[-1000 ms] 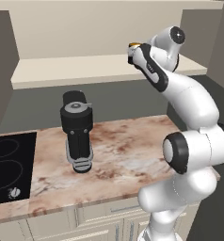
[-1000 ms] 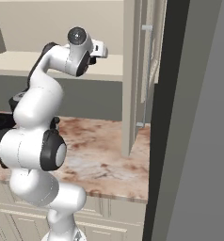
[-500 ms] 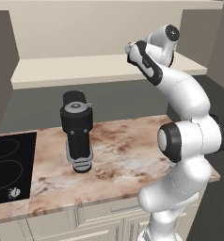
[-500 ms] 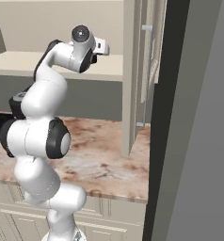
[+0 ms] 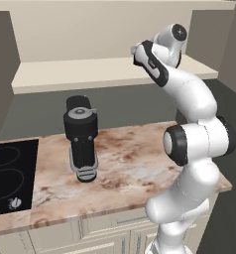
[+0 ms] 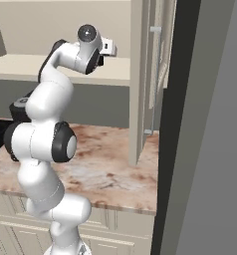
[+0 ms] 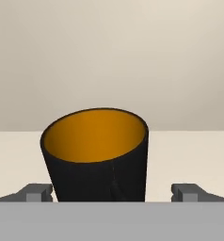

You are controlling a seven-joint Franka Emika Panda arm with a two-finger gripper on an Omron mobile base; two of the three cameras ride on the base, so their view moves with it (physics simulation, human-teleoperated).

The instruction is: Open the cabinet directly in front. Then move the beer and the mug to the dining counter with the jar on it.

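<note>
- Cabinet (image 6: 140,74) stands open: in the right base view its door is swung out toward the camera, at about 2 o'clock from the arm, with a grey bar handle (image 6: 155,79) on it, and the pale shelf (image 5: 90,72) inside is bare to see.
- Mug (image 7: 96,153) stands upright on this shelf; in the hand view it is low in the centre, dark outside and yellow-orange inside, and a faint vertical mark at its lower front may be the handle, but I cannot tell.
- Gripper (image 7: 112,192) is spread wide and holds nothing: one finger tip is at 8 o'clock of the mug and the other at 4 o'clock, both apart from its wall, so the mug stands between the jaws without contact.
- In the left base view the hand (image 5: 145,54) is up at shelf level, at about 1 o'clock from the dark coffee machine (image 5: 81,136) on the marbled counter (image 5: 140,163).
- I judge that the opening step is done and the step in hand is the pick of the mug.
- Next move, in my judgement, calls for going a little forward so the fingers are around the body of the mug, then closing on it and lifting it clear off the shelf edge.
- Beer and dining counter must wait for a later step.
</note>
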